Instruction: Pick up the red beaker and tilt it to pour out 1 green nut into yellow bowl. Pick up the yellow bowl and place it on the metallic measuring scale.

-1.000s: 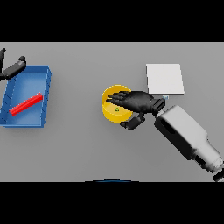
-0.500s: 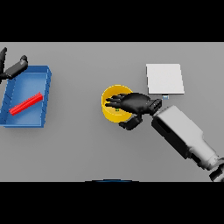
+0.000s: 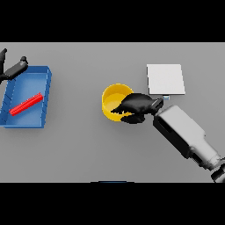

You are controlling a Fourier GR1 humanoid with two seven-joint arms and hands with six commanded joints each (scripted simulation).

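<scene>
My right robot hand [image 3: 134, 106] sits at the right rim of the bowl [image 3: 113, 97], fingers curled over the edge into the bowl and the thumb outside the wall, so I judge it clamped on the bowl. The bowl stands on the desk [image 3: 88, 149], near the scale [image 3: 165, 79] but not on it; the scale lies up and to the right, apart from the bowl.

What worries me: I hold only one side of the rim. If I lift, the far side could sag and the bowl could tip or slide out of my fingers, spilling whatever is in it. Carrying it across, my forearm [image 3: 184, 134] passes close to the scale's near edge, and a low bowl could knock the plate or land half off it.

My left robot hand [image 3: 13, 69] shows at the far left edge, by the blue tray [image 3: 46, 88] with a red bar [image 3: 26, 103] in it; it is partly cut off and I cannot tell its fingers.

I cannot see a nut in the bowl, since my hand covers part of the inside. I cannot see a beaker as such either
</scene>
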